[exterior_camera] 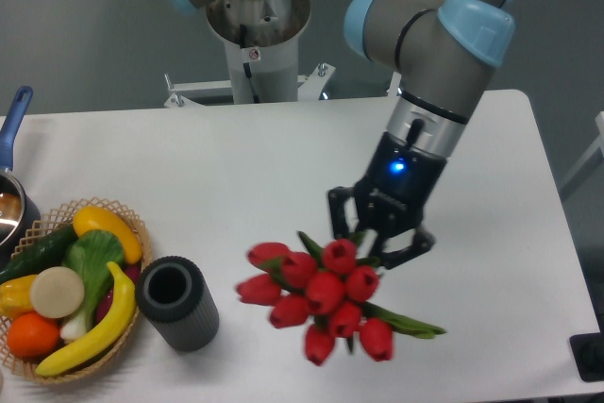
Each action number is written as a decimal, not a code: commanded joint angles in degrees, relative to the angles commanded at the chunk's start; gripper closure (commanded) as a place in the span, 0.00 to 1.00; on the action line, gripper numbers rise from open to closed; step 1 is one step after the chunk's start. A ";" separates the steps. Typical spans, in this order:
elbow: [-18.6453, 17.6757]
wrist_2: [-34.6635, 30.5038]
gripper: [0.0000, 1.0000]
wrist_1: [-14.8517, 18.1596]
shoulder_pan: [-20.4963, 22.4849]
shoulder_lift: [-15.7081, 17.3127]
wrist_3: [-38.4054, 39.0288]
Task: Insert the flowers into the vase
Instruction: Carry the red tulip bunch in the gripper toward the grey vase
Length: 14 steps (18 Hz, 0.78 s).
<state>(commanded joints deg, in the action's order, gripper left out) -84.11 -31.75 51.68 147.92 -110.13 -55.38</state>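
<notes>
The flowers (pixel 319 294) are a bunch of red tulip heads with green leaves, held above the table at centre right. My gripper (pixel 377 235) is shut on their stems just above the heads, and the stems are mostly hidden between the fingers. The heads hang down and to the left of the gripper. The vase (pixel 176 302), a short dark grey ribbed cylinder with a black mouth, stands upright at the lower left, well to the left of the bunch and apart from it.
A wicker basket (pixel 137 224) of fruit and vegetables sits right beside the vase at the left edge. A blue-handled pot (pixel 13 120) pokes in at the far left. The arm's base column (pixel 255 40) stands behind the table's back edge.
</notes>
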 joint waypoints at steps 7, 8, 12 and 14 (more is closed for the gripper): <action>-3.95 15.55 0.96 -7.82 -1.15 0.70 5.63; -4.05 17.05 0.96 -8.17 -1.32 0.36 5.54; -3.96 23.46 0.96 -9.32 -2.46 0.00 5.46; -3.96 27.77 0.96 -9.32 -2.55 -0.78 5.45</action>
<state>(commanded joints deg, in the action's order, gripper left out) -88.07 -3.97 42.36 145.37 -110.91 -49.92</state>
